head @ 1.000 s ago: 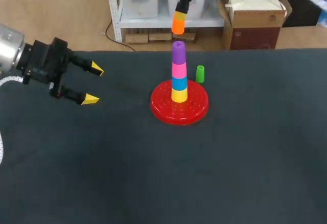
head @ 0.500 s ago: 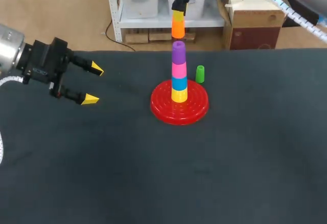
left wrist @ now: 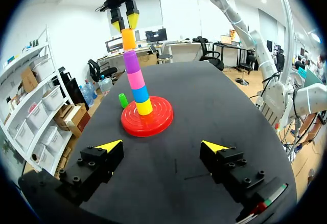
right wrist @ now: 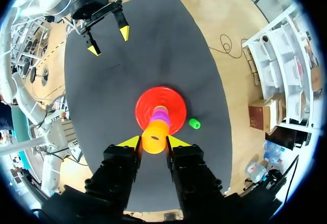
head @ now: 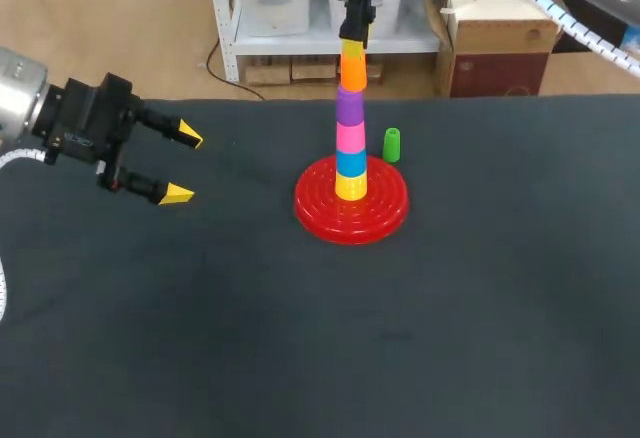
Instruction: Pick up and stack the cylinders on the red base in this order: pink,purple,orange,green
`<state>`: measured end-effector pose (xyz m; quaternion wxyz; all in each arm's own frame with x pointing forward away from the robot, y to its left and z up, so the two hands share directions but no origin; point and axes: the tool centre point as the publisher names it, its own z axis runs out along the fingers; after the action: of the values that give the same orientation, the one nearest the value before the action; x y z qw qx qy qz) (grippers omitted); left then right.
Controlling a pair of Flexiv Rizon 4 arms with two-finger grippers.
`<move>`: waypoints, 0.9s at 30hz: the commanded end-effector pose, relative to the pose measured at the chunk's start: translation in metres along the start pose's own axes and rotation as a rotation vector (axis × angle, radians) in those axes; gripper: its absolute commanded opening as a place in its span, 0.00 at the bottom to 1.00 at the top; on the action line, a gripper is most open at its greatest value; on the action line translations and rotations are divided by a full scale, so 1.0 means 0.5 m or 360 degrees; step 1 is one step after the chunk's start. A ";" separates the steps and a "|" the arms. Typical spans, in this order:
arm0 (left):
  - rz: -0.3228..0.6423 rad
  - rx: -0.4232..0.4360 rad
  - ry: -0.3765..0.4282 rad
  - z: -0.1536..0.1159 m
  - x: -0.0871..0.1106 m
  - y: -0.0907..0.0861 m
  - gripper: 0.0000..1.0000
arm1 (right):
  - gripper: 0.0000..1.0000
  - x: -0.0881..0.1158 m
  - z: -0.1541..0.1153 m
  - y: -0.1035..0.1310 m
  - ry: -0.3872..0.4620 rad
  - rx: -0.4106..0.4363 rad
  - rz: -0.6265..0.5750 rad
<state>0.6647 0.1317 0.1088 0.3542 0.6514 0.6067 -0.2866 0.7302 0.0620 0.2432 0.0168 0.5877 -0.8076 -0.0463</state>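
Note:
On the red base [head: 312,208] stands a stack: yellow at the bottom, then blue, the pink cylinder [head: 350,137] and the purple cylinder [head: 349,107]. My right gripper [head: 352,50] comes down from above, shut on the orange cylinder [head: 352,73], whose lower end meets the purple one's top. In the right wrist view the orange cylinder [right wrist: 155,137] sits between the yellow tips of my right gripper [right wrist: 154,141], over the red base [right wrist: 145,104]. The green cylinder [head: 391,144] stands upright on the table just right of the base. My left gripper [head: 182,166] hangs open and empty at the far left.
The black table [head: 400,338] spreads wide in front of and on both sides of the base. In the left wrist view my left gripper [left wrist: 162,146] faces the stack, with the red base [left wrist: 158,124] and green cylinder [left wrist: 123,100] well ahead of it.
My right gripper has come down with the orange cylinder, from a gap above the purple cylinder to resting against its top. The left arm has not moved.

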 end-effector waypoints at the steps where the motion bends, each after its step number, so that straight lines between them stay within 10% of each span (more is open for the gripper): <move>1: 0.0000 -0.0006 0.0002 0.000 0.000 -0.003 1.00 | 0.00 0.000 0.005 -0.005 -0.0007 0.0001 -0.0004; 27: 0.0000 -0.0006 0.0002 0.000 0.000 -0.003 1.00 | 0.00 -0.014 0.030 0.008 -0.0011 -0.0039 -0.0038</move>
<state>0.6647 0.1317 0.1088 0.3542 0.6514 0.6067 -0.2866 0.7302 0.0711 0.2318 0.0226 0.5981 -0.7990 -0.0584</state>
